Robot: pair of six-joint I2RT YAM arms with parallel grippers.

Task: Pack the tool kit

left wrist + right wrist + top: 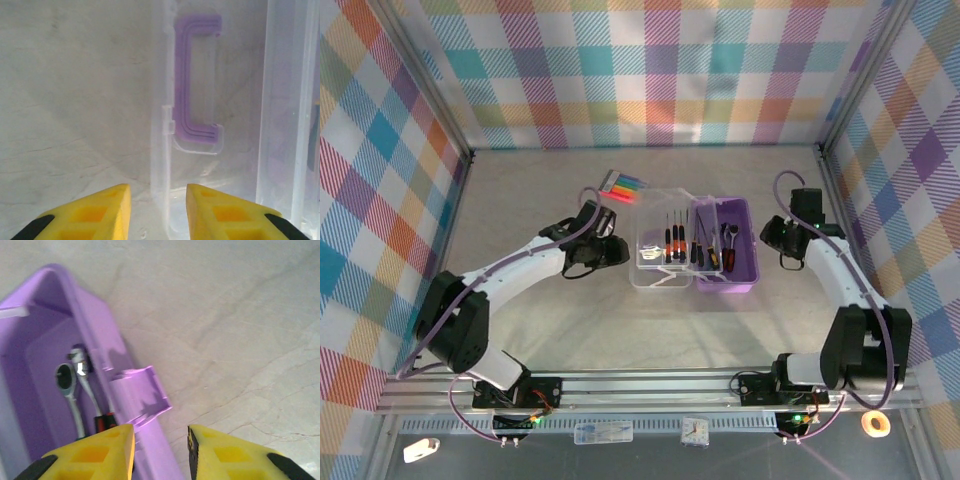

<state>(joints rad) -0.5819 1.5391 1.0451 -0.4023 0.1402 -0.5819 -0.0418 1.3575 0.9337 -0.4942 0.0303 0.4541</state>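
Observation:
The tool kit lies open mid-table, its clear lid (658,248) folded out to the left of the purple base (742,250). Several black-and-orange screwdrivers (672,238) rest on the lid, and more tools (712,248) lie in the base. My left gripper (620,250) is open at the lid's left edge; in the left wrist view that clear edge (161,150) stands between the yellow fingertips (158,210), with the purple handle (195,80) beyond. My right gripper (767,238) is open at the base's right wall (150,450), below the purple latch (141,394). Silver ratchet tools (70,390) lie inside.
A flat pack of rainbow markers (624,185) lies just behind the lid's far left corner. Checked fabric walls (660,70) close in the back and both sides. Bare table (650,330) stretches between the kit and the arm bases.

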